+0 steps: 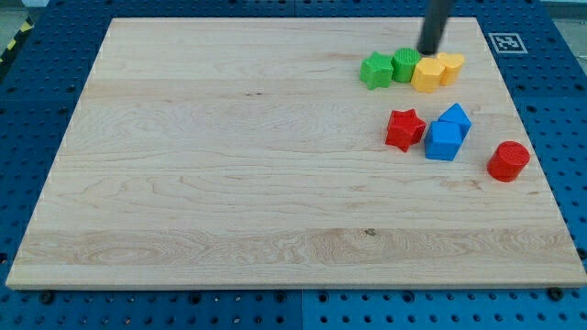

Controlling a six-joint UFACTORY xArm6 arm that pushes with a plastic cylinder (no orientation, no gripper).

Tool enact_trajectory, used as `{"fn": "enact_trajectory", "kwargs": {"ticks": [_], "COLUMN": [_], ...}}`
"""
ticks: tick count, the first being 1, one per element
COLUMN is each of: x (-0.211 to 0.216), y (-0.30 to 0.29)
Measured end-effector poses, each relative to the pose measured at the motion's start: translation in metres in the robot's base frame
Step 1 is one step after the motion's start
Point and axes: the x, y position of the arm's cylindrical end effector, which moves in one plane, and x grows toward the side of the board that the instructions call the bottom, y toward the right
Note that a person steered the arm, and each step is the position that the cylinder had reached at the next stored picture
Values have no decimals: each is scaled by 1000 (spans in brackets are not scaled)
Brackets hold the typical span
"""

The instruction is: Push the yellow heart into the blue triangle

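Observation:
The yellow heart lies near the view's top right, touching a yellow block on its left. The blue triangle sits below it, touching a blue cube. My tip stands just above the yellow block, up and left of the yellow heart, close to the green cylinder.
A green star lies left of the green cylinder. A red star sits left of the blue cube. A red cylinder stands near the board's right edge. A marker tag lies off the board at top right.

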Motion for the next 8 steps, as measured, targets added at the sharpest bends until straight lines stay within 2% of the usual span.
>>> {"fn": "enact_trajectory", "kwargs": {"ticks": [1,2,3,4,5,6,7,8], "x": [33,37,2,-13,1,42,58,39], "y": [37,46,24,-19,-35,12,37,26]}}
